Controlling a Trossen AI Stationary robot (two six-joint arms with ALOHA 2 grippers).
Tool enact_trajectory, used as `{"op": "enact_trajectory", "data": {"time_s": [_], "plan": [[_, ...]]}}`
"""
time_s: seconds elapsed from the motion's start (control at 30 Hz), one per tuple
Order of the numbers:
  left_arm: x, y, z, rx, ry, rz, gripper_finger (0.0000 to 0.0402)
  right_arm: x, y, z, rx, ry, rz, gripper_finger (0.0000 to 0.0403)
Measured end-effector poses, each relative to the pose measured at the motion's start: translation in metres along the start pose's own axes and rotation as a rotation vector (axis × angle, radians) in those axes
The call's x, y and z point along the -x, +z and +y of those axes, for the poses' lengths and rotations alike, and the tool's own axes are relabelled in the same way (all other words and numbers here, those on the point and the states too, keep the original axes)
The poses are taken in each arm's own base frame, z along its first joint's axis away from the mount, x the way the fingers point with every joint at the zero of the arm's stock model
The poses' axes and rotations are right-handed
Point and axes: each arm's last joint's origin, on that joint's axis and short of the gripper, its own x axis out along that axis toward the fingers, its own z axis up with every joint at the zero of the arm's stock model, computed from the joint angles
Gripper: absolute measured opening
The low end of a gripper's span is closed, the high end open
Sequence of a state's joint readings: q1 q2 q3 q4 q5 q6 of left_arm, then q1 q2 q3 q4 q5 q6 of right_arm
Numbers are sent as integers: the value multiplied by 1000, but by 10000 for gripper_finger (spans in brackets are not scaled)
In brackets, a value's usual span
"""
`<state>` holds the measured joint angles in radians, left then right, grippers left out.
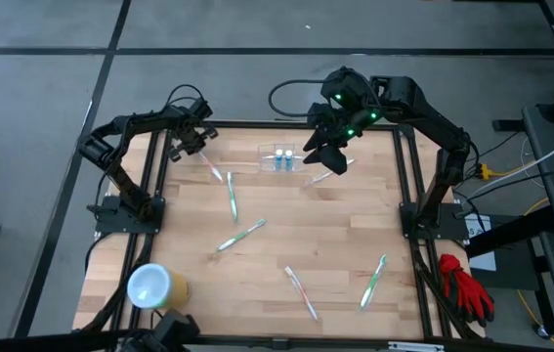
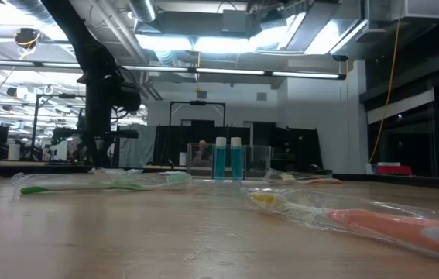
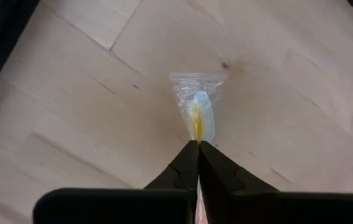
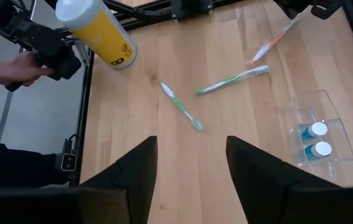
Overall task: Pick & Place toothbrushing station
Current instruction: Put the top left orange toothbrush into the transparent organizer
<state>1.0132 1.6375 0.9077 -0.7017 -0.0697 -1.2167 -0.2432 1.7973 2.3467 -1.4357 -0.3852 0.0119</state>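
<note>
Pale wood planks make up the bench (image 1: 257,264), framed by black rails, with wrapped toothbrushes scattered flat across it. At the far left corner the left hand (image 3: 198,146) is down at the surface with its fingers pinched together on the end of a wrapped orange toothbrush (image 3: 199,118), whose head juts out just past the fingertips; gripping an end probably lets the rest swing free for lifting. Well off to that hand's right, the toothbrushing station (image 1: 283,158) stands upright near the far edge, holding two blue tubes (image 1: 282,160). The right hand (image 4: 190,177) hovers just beside and above the station, fingers apart and empty, likely waiting. A yellow canister stands at the near-left corner.
</note>
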Motion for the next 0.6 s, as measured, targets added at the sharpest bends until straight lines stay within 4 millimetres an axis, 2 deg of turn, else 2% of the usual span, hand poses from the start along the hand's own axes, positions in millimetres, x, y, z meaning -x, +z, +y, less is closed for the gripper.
{"op": "enact_trajectory", "data": {"time_s": [0.17, 0.33, 0.47, 0.6], "plan": [[6, -10, -4, -37, -34, 19, 2, 0, 0, 0, -4, 0, 0, 194], [23, -28, -11, -67, -136, -23, 2, 0, 1, 0, -3, 0, -7, 194], [47, -40, -19, -103, -294, -87, 1, 0, 2, 1, 2, 1, -16, 194], [80, -52, -24, -190, -500, -189, 2, 0, 2, 1, 4, -1, -23, 194]]}}
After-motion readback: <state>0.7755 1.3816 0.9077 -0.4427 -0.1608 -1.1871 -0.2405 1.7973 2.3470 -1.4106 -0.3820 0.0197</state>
